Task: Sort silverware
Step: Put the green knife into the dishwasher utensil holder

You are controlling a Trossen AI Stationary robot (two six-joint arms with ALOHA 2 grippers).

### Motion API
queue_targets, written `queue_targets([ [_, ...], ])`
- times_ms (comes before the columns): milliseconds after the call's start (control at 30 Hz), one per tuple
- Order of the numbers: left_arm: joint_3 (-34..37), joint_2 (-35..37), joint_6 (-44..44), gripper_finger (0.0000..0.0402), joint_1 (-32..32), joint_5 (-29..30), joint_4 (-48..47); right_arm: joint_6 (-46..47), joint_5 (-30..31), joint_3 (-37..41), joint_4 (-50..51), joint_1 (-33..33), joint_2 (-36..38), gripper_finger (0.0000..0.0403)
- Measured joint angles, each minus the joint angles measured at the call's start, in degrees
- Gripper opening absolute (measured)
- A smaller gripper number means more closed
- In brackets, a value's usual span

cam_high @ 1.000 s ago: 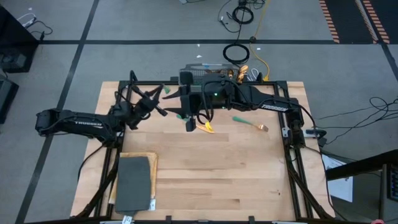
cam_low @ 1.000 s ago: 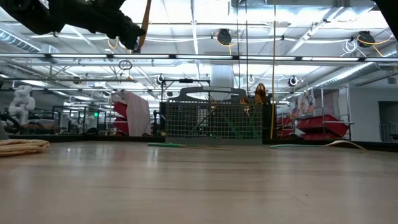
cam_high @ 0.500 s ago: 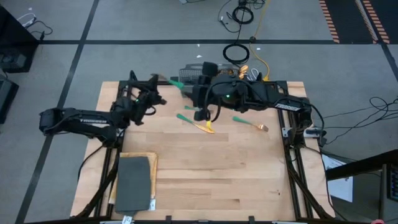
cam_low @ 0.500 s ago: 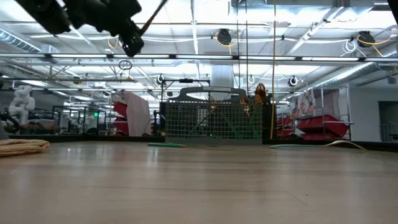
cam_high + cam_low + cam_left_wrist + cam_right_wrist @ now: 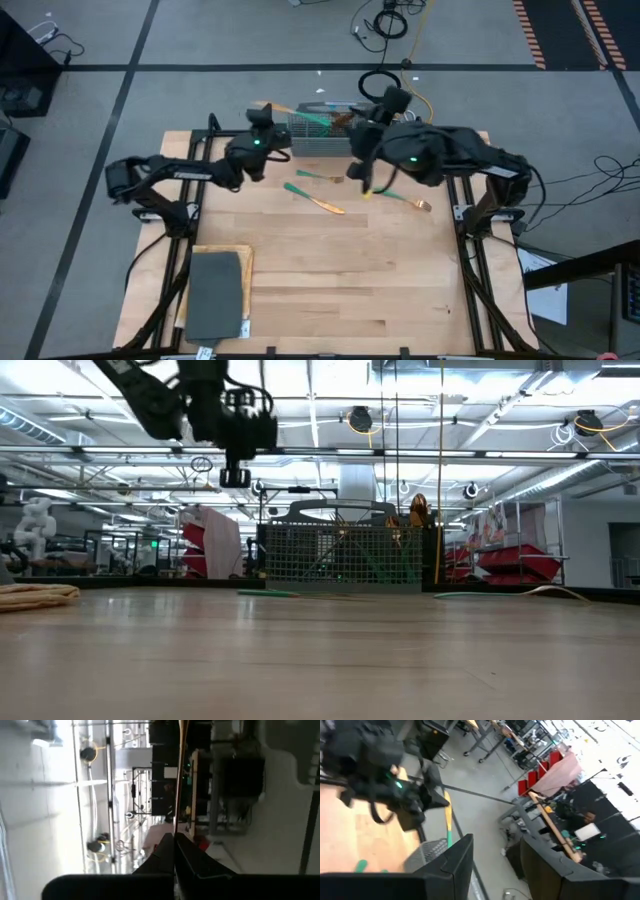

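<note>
Left gripper point(image 5: 268, 113) around slim teal-handled utensil point(image 5: 308, 117)

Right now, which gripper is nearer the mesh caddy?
Left. The left gripper hangs just beside the mesh caddy at its left end, shut on a utensil reaching over it. The right gripper sits in front of its right half, over the table.

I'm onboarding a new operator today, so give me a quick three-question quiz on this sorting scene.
1. True or false: the left claw is empty.
2. Seen from the low view, the grey mesh caddy stands: A) at the table's far edge; B) at its near edge; C) on the floor.
3. Which claw is open?
Key: 1 false, it is shut on a teal-handled piece of silverware; 2 A; 3 the right claw.
</note>
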State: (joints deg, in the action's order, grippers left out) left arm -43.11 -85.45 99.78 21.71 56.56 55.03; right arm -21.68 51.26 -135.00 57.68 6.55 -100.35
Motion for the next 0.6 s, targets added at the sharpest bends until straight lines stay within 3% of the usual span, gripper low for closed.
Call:
queue_targets([
  [300,-2.6,-8.3,16.6,0.0,3.3,-0.2,4.2,10.8,-0.4,0.0,9.0,4.4,5.1,0.0146],
  [600,-4.0,-9.5,23.7,0.0,6.8,-3.0,4.5,19.2,-0.6,0.0,17.6,7.6,5.9,0.0146],
])
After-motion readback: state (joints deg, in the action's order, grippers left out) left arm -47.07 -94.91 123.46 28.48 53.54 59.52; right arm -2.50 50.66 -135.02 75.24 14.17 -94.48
